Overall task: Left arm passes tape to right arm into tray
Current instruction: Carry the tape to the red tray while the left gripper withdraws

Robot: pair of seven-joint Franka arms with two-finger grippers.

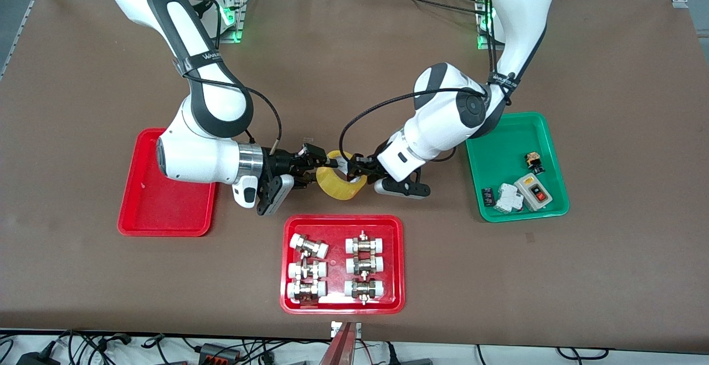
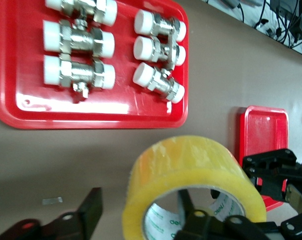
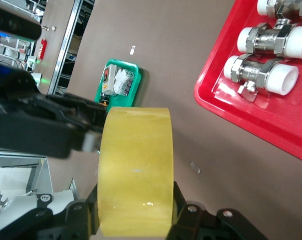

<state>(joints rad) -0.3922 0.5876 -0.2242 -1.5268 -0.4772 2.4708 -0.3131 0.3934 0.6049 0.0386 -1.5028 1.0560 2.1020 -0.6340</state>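
Observation:
The yellow tape (image 1: pixel 339 183) hangs over the bare table between the two grippers. My right gripper (image 1: pixel 311 169) is shut on it, its fingers (image 3: pixel 183 212) pressing both flat sides of the tape (image 3: pixel 136 165). My left gripper (image 1: pixel 357 169) stands open around the ring's wall. In the left wrist view one finger (image 2: pixel 191 212) is inside the hole of the tape (image 2: pixel 190 162) and the other finger (image 2: pixel 91 207) stands apart from it. The plain red tray (image 1: pixel 166 212) lies toward the right arm's end, partly under the right arm.
A red tray with several white-capped metal fittings (image 1: pixel 399 260) lies nearer the front camera than the tape. A green tray (image 1: pixel 498 160) with small electrical parts sits toward the left arm's end.

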